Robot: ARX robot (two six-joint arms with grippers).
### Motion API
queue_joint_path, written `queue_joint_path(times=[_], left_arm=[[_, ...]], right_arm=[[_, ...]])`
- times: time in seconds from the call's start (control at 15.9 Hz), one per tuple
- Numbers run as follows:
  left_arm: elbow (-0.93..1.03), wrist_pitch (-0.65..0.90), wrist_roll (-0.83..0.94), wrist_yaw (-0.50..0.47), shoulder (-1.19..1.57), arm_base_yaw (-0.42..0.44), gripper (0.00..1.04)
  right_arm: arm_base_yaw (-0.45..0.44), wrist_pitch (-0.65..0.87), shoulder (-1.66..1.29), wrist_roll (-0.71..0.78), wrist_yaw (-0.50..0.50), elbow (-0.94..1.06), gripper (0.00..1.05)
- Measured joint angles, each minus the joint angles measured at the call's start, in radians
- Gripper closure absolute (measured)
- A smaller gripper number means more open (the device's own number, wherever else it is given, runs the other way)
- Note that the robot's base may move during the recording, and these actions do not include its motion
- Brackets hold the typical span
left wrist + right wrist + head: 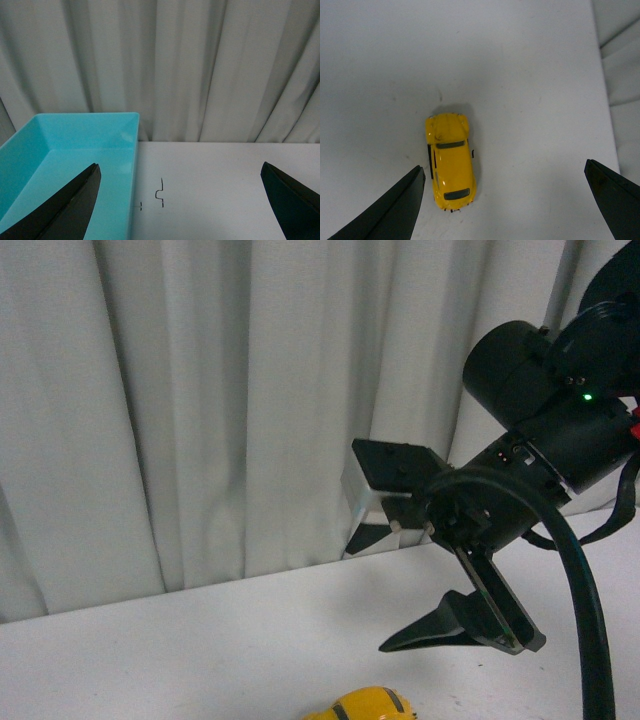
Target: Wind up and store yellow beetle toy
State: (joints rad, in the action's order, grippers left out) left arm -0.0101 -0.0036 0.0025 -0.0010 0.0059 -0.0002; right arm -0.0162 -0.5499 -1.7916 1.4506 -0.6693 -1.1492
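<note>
Left gripper (180,205) spread wide, holding nothing, over teal tray (75,145) rim and white table (225,170). Beetle (450,162) loose on table, wheels down, low in front view. Right gripper (504,167) released wide above beetle, fingers clear of it either side. Pale curtain (200,390) behind.

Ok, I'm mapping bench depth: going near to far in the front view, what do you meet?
yellow beetle toy → white table → curtain. The right gripper hangs above the table at unclear depth, so it is left out.
</note>
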Motion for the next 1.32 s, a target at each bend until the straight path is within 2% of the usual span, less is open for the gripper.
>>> queue_joint_path(times=[0.13, 0.38, 0.63, 1.07, 1.32], left_arm=[[0.0, 0.0, 0.0, 0.0, 0.0, 0.0, 0.07], [0.0, 0.0, 0.0, 0.0, 0.0, 0.0, 0.07], [0.0, 0.0, 0.0, 0.0, 0.0, 0.0, 0.07], [0.0, 0.0, 0.0, 0.0, 0.0, 0.0, 0.07], [0.0, 0.0, 0.0, 0.0, 0.0, 0.0, 0.07]], right_arm=[[0.041, -0.128, -0.073, 0.177, 0.083, -0.081, 0.07], [0.1, -0.191, -0.174, 0.267, 0.193, -0.138, 0.07], [0.128, -0.163, -0.252, 0.255, 0.274, -0.143, 0.07], [0.154, -0.113, -0.317, 0.109, 0.323, -0.148, 0.07], [0.163, -0.089, -0.348, 0.09, 0.357, -0.148, 0.07]])
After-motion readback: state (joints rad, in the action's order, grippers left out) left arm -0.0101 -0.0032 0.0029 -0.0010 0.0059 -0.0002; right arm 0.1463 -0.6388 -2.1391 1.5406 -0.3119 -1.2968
